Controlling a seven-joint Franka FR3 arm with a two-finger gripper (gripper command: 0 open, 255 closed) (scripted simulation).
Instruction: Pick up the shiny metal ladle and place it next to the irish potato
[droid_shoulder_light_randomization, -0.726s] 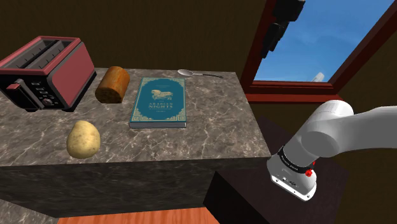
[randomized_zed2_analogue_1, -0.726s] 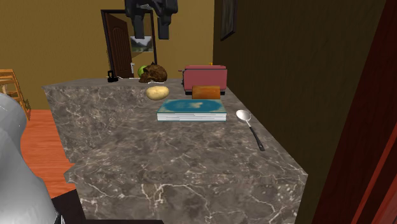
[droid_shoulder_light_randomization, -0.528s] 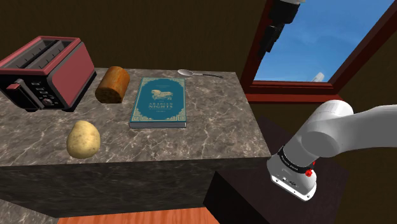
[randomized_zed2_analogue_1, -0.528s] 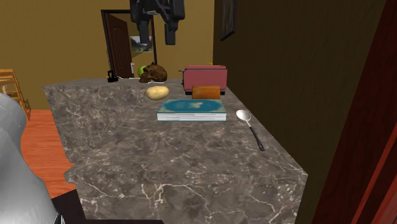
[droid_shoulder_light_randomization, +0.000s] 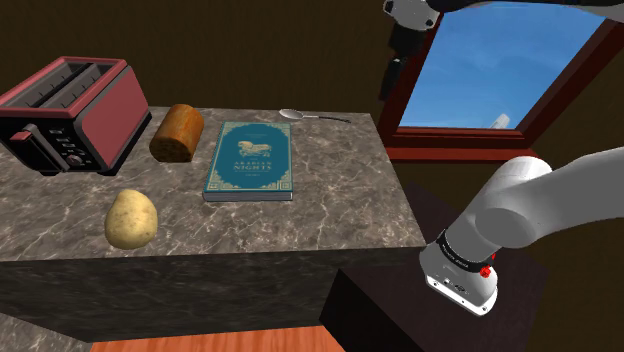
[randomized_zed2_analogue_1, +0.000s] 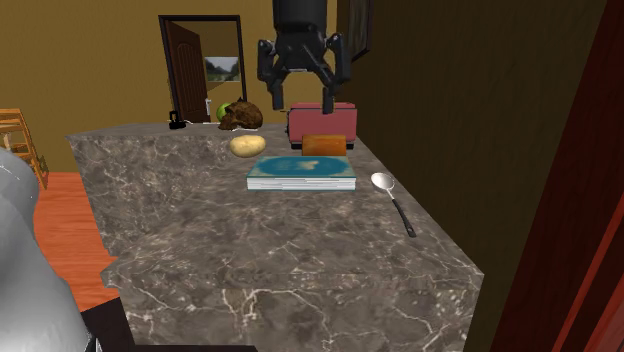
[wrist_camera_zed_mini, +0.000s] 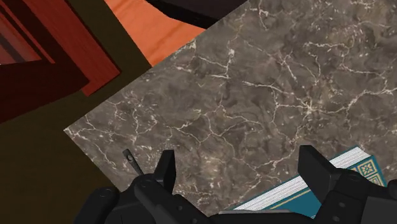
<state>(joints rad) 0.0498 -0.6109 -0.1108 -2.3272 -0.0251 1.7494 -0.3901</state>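
The shiny ladle (droid_shoulder_light_randomization: 310, 117) lies on the marble counter at its far edge, just beyond the teal book (droid_shoulder_light_randomization: 249, 160); in the second exterior view the ladle (randomized_zed2_analogue_1: 392, 200) lies to the right of the book (randomized_zed2_analogue_1: 300, 172). The potato (droid_shoulder_light_randomization: 131, 218) rests near the counter's front edge, in front of the toaster. My gripper (randomized_zed2_analogue_1: 299, 98) hangs open and empty high above the counter, over the book and ladle area. In the wrist view, the gripper (wrist_camera_zed_mini: 240, 167) looks down on bare marble, with the ladle's handle tip (wrist_camera_zed_mini: 132, 159) beside one finger and the book's corner (wrist_camera_zed_mini: 331, 178) beside the other.
A red toaster (droid_shoulder_light_randomization: 65, 112) and a brown loaf (droid_shoulder_light_randomization: 177, 131) stand at the shoulder view's left. A dark brown lump (randomized_zed2_analogue_1: 241, 116) sits at the far corner in the second exterior view. A red-framed window (droid_shoulder_light_randomization: 490, 110) adjoins the counter's end. The counter (droid_shoulder_light_randomization: 340, 190) has bare marble between book and stand.
The gripper swung across and lower: leftward in the shoulder view, rightward in the second exterior view, now showing both fingers spread. The ladle, potato and book have not moved.
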